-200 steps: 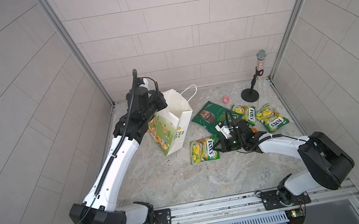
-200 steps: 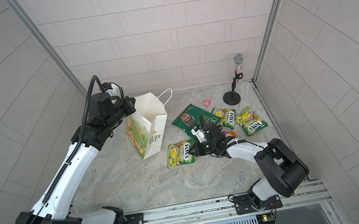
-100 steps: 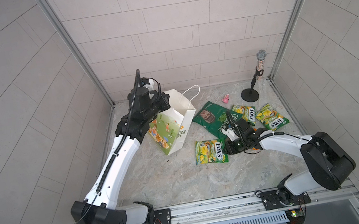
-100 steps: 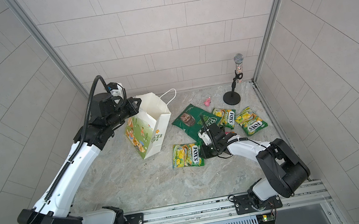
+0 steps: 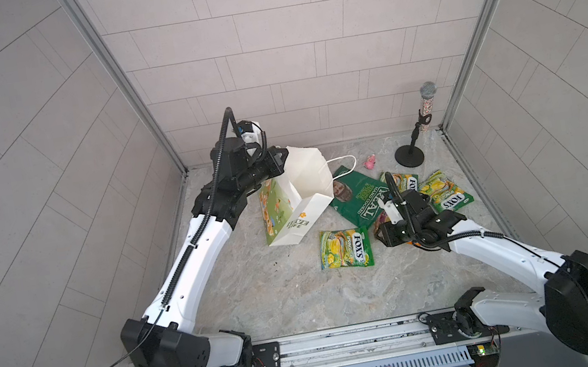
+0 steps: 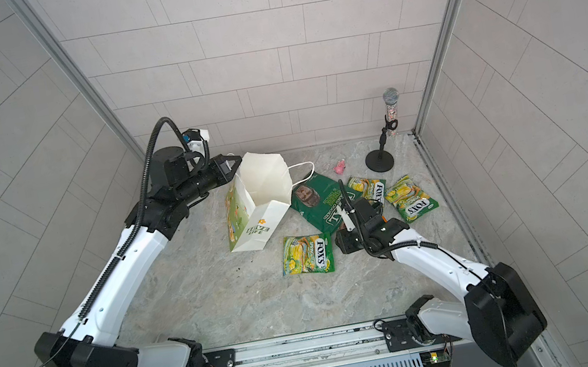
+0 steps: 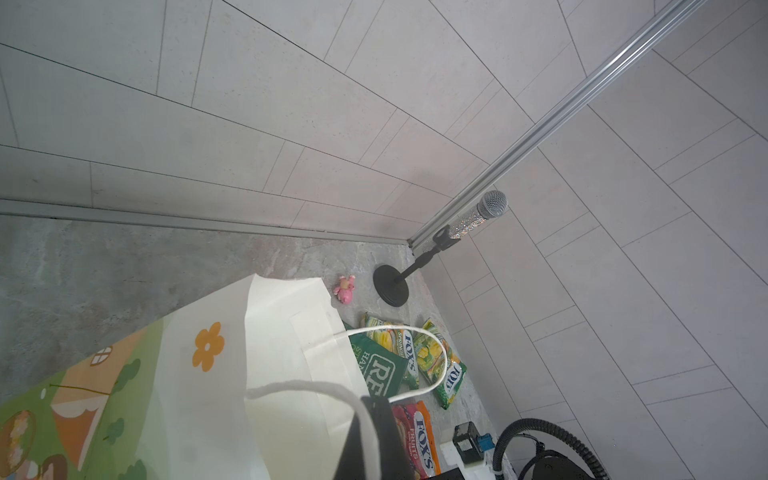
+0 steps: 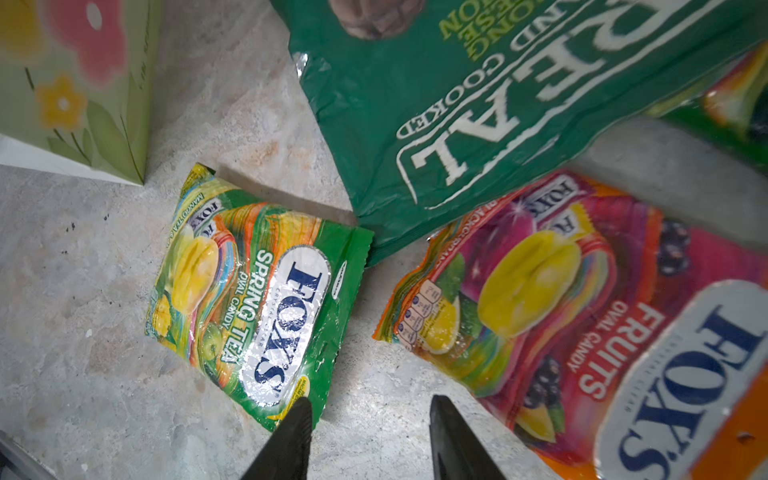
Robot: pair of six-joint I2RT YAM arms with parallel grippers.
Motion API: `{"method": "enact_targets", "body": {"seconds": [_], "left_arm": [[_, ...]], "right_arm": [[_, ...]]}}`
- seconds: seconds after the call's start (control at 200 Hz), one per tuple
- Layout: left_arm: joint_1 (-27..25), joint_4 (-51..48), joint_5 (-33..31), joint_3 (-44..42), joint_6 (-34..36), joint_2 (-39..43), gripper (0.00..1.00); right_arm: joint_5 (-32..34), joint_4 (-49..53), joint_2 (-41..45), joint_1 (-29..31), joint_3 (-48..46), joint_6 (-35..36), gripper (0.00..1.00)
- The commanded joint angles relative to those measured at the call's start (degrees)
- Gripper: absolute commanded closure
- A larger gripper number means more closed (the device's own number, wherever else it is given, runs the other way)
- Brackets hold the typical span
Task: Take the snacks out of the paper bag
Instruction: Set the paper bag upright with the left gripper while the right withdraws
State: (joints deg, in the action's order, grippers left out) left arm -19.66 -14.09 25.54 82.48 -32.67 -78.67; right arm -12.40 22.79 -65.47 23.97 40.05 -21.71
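Left wrist view shows the left end effector point(image 7: 368, 419) clamped on a white cord handle of the paper bag point(image 7: 199, 374). In both top views the bag stands tilted on the tabletop point(image 5: 262, 297), its mouth open and white inside. The snacks point(image 6: 327, 203) all lie outside it, to its right.

Nearest its base is a yellow-green FOX'S Spring Tea packet point(image 5: 344, 248). The dark green REAL crisp bag point(image 5: 360, 198) lies just beside the bag's right wall.

Further right of the bag, the right end effector point(image 8: 368, 405) hovers empty with its jaws partly apart. It sits over bare tabletop between the Spring Tea packet and the red-pink FOX'S Fruits packet point(image 8: 582, 311).

Well right of the bag lie another yellow-green FOX'S packet point(image 5: 402, 183) and a last yellow-green FOX'S packet point(image 5: 443, 192). A pink toy point(image 5: 371, 161) and a microphone stand point(image 5: 410, 156) are there too.
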Motion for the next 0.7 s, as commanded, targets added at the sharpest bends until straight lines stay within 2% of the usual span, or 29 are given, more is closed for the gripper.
{"method": "enact_targets", "body": {"seconds": [0.0, 0.18, 0.365, 0.69], "left_arm": [[0.0, 5.6, 3.5, 1.2, -2.4, 0.4, 1.0], [0.1, 5.0, 3.3, 2.3, -2.5, -0.8, 1.0], [0.7, 8.0, 2.8, -0.3, -3.1, -0.5, 1.0], [8.2, 11.7, 3.4, -8.6, -4.0, -0.3, 1.0]], "right_arm": [[3.1, 2.0, 2.4, -0.9, -0.3, 1.1, 0.5], [2.7, 2.7, 2.7, -1.7, -0.3, 1.0, 0.5], [2.3, 2.9, 3.0, -1.9, -0.4, 1.1, 0.49], [2.1, 3.0, 3.3, -2.1, -0.2, 1.2, 0.49]]}}
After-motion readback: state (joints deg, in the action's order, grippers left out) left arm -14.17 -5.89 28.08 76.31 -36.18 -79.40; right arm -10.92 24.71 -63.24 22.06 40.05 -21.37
